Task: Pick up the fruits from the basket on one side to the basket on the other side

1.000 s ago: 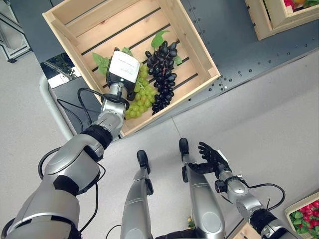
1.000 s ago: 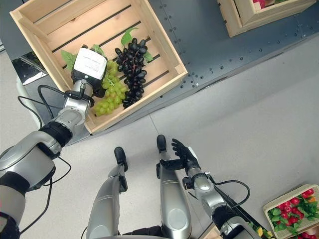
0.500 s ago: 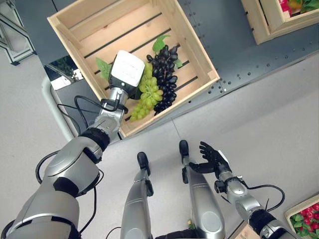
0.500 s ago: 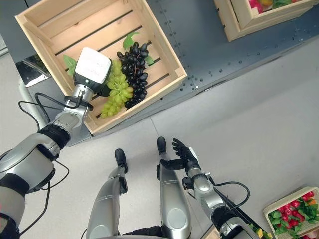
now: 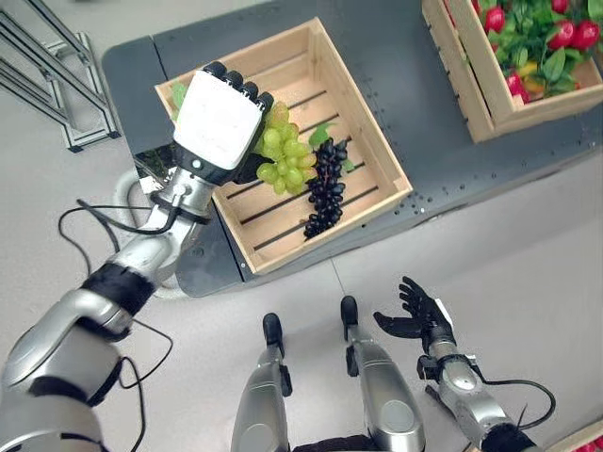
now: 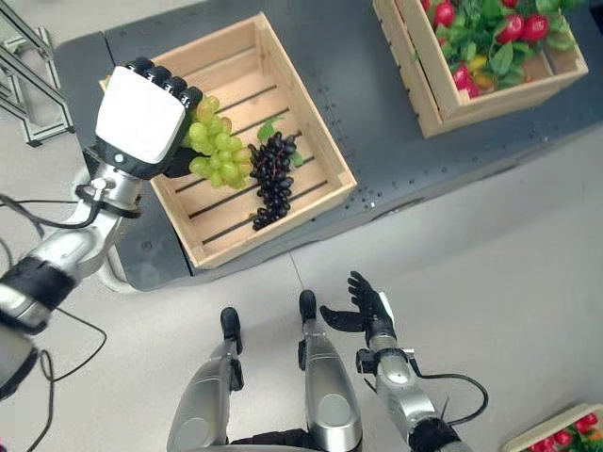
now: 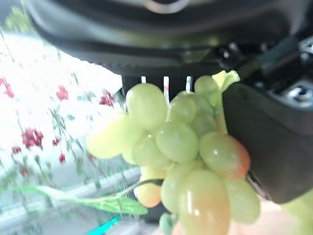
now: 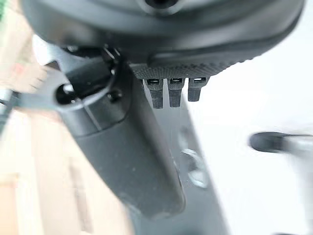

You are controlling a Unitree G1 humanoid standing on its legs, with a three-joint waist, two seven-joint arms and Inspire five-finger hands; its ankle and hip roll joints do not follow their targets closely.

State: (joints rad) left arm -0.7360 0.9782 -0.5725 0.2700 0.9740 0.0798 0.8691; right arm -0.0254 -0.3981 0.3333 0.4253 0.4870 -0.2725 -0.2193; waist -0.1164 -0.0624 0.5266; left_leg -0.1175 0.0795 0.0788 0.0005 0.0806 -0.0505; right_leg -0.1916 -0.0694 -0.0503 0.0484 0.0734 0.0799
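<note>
My left hand (image 5: 219, 118) is shut on a bunch of green grapes (image 5: 285, 157), held up above the wooden crate (image 5: 363, 122) on the dark platform. The grapes (image 7: 181, 147) hang between the thumb and fingers in the left wrist view. A bunch of black grapes (image 5: 325, 185) with a green leaf lies on the crate's slats. A second crate (image 5: 490, 75) at the upper right holds red and yellow fruit among green leaves. My right hand (image 5: 419, 318) hovers high over the floor, open and holding nothing; its thumb (image 8: 132, 147) sticks out straight in the right wrist view.
The dark platform (image 5: 415, 47) carries both crates and ends in a riveted edge toward me. A metal frame (image 5: 57, 85) stands at the upper left. Another crate of red fruit (image 6: 556, 441) peeks in at the lower right corner.
My left hand has lifted the green grapes up out of the crate, away from the black bunch. The camera has shifted, bringing the second crate into view. The right hand has moved a little up and sideways.
</note>
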